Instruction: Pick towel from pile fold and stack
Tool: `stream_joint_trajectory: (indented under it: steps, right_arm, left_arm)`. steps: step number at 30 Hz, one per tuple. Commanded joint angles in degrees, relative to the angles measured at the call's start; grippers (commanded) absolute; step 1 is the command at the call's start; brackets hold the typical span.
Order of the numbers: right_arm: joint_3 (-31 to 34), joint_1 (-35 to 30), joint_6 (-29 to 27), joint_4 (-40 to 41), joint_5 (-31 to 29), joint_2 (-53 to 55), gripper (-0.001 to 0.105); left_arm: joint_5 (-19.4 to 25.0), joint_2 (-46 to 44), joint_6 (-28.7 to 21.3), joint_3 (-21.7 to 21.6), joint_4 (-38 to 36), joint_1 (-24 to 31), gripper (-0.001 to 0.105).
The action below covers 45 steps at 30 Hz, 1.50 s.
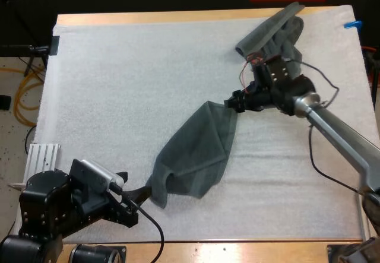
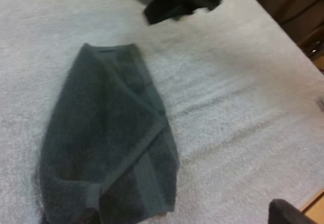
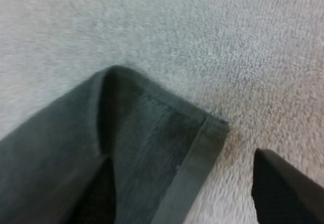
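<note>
- High view: a dark grey-green towel (image 1: 196, 150) lies stretched slantwise across the middle of the white mat (image 1: 136, 79), running from below the left gripper (image 1: 133, 187) up to the right gripper (image 1: 233, 104)
- The left gripper's jaws are released: the two black fingers stand apart, and the forward one is well above the towel's near lower corner
- The right gripper sits at the towel's far upper corner, its tips still some way above the cloth; from here I cannot tell how wide its jaws stand
- A second, crumpled towel (image 1: 276, 31) lies at the far right of the mat, just behind the right arm and a short way beyond the stretched one
- The wooden table (image 1: 237, 248) shows along the mat's near edge
- Left wrist view: the towel (image 2: 111, 133) lies loosely folded over itself on the mat, its near end below the gripper
- One finger (image 2: 288, 213) stands well off to the side with bare mat between it and the cloth, so nothing is grasped
- The right gripper (image 2: 174, 6) is blurred, just beyond the towel's far end
- Right wrist view: a hemmed corner of the towel (image 3: 142, 148) lies between the fingers (image 3: 283, 188)
- That finger is clear of the hem with mat showing between; the other is over the cloth, so the jaws are released
</note>
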State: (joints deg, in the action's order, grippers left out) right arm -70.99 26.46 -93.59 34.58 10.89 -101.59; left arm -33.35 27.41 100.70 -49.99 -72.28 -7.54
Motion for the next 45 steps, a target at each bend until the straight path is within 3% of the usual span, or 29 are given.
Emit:
stream_joint_trajectory:
  steps: [1,13,21,28,31,33,36,41,45]
  right_arm:
    - [-0.4,-0.5,0.2,-1.0,0.9,-1.1,0.056]
    - [-2.0,-1.1,2.2,-5.9,2.6,-9.1,0.055]
    - [-6.7,-1.1,5.2,-1.3,6.0,-13.3,0.055]
    - [-7.5,-1.1,3.4,3.5,6.4,-14.5,0.054]
    - [-7.5,-1.1,3.4,3.9,7.0,-14.5,0.038]
    - [-7.5,-1.1,3.4,4.0,7.0,-14.8,0.019]
    - [-7.5,-1.1,3.5,3.9,6.7,-15.4,0.001]
    - [-7.5,-1.1,3.2,5.1,4.4,-14.5,0.0]
    - [-7.5,-1.1,-2.6,10.3,-1.7,-9.8,0.0]
  left_arm:
    - [-1.2,-0.1,-0.2,-0.2,0.1,-0.3,0.064]
    - [-1.7,-0.1,-0.2,-0.2,0.0,-0.3,0.064]
    - [-1.7,-0.1,-0.2,-0.2,0.2,-0.3,0.064]
    - [-1.7,-0.1,-0.2,-0.2,0.5,-0.3,0.064]
    - [-1.7,-0.1,-0.2,-0.2,0.5,-0.3,0.064]
    - [-1.7,-0.1,-0.2,-0.2,0.5,-0.3,0.064]
    - [-1.7,-0.1,-0.2,-0.2,0.5,-0.3,0.064]
    - [-1.7,-0.1,-0.2,-0.2,0.5,-0.3,0.064]
    - [-1.7,-0.1,-0.5,-0.2,0.5,-0.3,0.064]
